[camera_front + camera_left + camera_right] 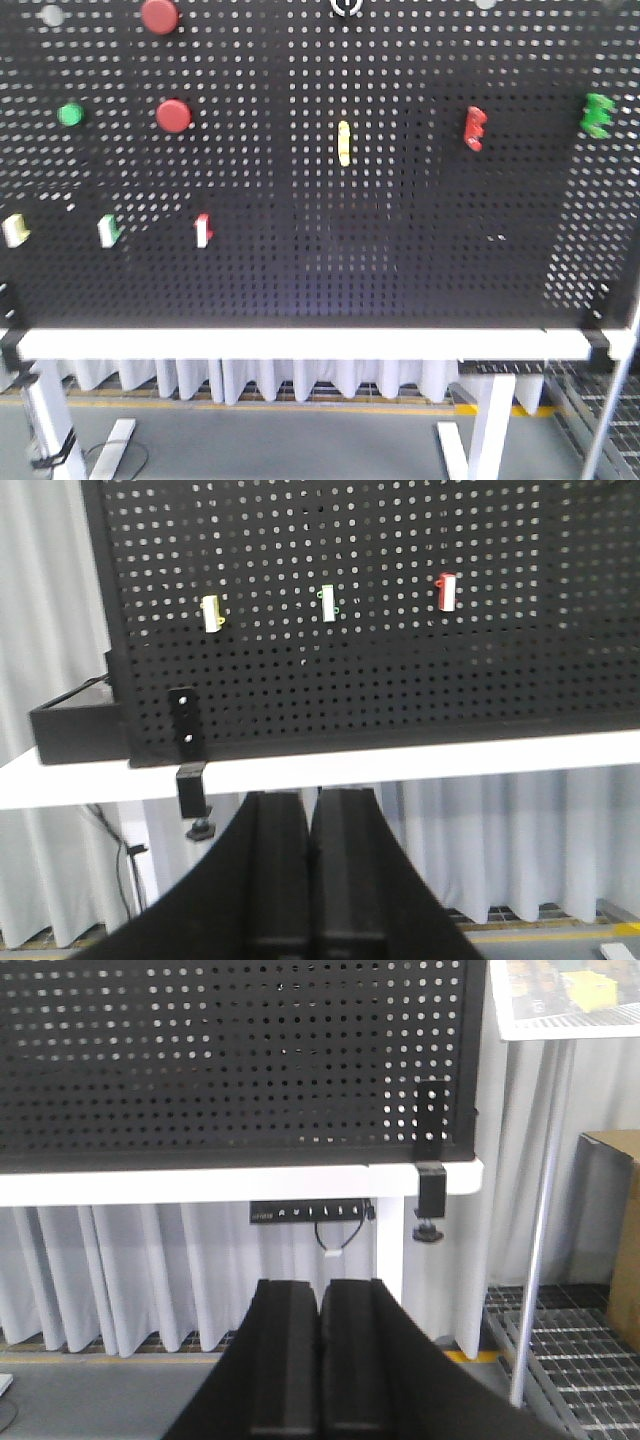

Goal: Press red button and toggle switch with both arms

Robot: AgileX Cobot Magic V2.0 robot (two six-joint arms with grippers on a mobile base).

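Two flat round red buttons are mounted on the black pegboard (400,250): one red button (173,116) at the upper left and a second red button (160,15) above it at the top edge. A small green button (70,114) sits left of them. Small toggle switches stand in a lower row: yellow (14,230), green (109,231) and red (203,230); they also show in the left wrist view, yellow (212,613), green (327,603), red (446,591). My left gripper (311,820) is shut and empty, below the table edge. My right gripper (321,1305) is shut and empty, low before the board's right end.
A yellow handle (344,143), a red clip (475,128) and a green clip (597,115) hang on the board's middle and right. The board stands on a white table (300,344) with white legs and a curtain below. A metal rack (560,1020) and a cardboard box (618,1240) stand at the right.
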